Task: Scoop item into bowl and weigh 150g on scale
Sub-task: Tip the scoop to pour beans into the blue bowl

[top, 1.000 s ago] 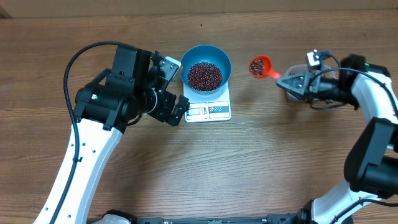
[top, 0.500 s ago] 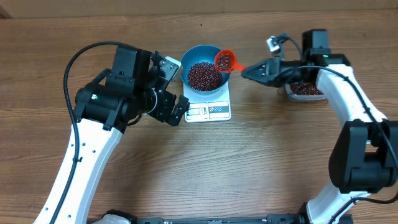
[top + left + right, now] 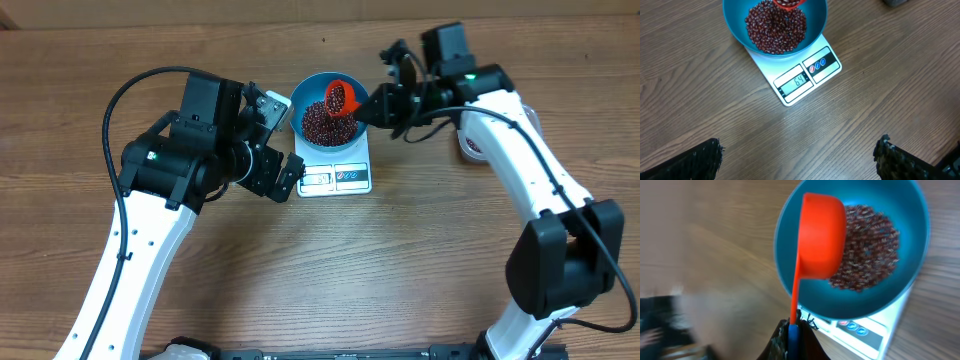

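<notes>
Right jaws clamp scoop [image 3: 822,235] handle, tilted to tip beans [image 3: 775,27] into bowl [image 3: 732,15] on scale [image 3: 830,67]; left jaws gape empty nearby, likely to view display [image 3: 799,80].

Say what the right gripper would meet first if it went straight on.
Likely the bowl, at its near rim: the right gripper, shut on the scoop, points across it toward the beans. Height is unclear, so it might pass above.

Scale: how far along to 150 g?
Done: bowl sits on the scale with a heap of beans; display reads 64. In hand: right gripper, shut on the orange scoop, holds it tipped over the bowl. Remaining: more scoops until 150. The left gripper is open, holding nothing.
</notes>
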Robot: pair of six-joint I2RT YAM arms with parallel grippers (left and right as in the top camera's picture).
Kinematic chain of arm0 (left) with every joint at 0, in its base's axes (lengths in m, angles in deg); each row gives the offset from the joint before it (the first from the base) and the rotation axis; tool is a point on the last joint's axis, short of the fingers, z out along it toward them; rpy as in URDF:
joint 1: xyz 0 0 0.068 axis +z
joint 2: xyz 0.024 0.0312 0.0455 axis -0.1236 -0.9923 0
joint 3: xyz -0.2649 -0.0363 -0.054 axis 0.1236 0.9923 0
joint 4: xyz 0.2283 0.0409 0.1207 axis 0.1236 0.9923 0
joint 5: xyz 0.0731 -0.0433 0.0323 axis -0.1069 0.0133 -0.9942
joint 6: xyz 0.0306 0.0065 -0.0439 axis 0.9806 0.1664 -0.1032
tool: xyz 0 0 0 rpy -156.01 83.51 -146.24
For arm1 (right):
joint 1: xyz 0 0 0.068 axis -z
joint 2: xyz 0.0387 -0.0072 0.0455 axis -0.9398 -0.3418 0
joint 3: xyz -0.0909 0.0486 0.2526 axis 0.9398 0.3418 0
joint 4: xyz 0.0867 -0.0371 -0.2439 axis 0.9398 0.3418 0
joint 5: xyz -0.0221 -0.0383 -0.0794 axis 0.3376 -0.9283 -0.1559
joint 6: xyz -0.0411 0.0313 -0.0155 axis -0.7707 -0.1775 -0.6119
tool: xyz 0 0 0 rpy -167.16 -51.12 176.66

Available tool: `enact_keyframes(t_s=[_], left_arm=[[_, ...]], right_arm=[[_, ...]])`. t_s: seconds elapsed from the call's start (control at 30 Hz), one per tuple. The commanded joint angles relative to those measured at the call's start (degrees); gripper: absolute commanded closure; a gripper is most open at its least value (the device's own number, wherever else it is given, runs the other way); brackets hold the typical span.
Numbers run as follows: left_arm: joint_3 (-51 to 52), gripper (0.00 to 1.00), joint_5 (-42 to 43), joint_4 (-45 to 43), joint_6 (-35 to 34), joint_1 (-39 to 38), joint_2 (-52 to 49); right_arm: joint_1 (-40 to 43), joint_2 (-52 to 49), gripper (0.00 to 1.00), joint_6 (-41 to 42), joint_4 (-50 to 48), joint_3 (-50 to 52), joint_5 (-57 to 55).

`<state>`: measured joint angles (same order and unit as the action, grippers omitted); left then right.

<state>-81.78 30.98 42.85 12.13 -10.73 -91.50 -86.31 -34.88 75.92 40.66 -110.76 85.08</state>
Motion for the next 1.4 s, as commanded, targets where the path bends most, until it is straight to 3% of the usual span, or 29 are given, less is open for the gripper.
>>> enact_keyframes(t_s=[0.0, 0.43, 0.73, 1.2, 1.37], left_arm=[[-1.1, 0.0, 0.5, 0.0, 1.1, -0.2, 0.3], [-1.1, 0.0, 0.5, 0.0, 1.1, -0.2, 0.3], [-1.1, 0.0, 0.5, 0.0, 1.1, -0.2, 0.3], [-1.1, 0.01, 0.5, 0.0, 1.1, -0.2, 0.3], [-1.1, 0.0, 0.5, 0.0, 1.1, -0.2, 0.3]], right_arm=[[-3.5, -0.2, 0.96, -2.5, 2.1, -5.2, -16.3], [-14.3, -0.1, 0.96, -4.4, 9.0, -12.9, -42.7], [-19.3, -0.1, 0.96, -5.0, 11.5, -15.8, -51.6], [-20.6, 0.0, 0.96, -4.6, 12.7, -15.8, -53.2], [-19.0, 0.3, 0.96, -4.5, 12.7, -15.8, -48.4]])
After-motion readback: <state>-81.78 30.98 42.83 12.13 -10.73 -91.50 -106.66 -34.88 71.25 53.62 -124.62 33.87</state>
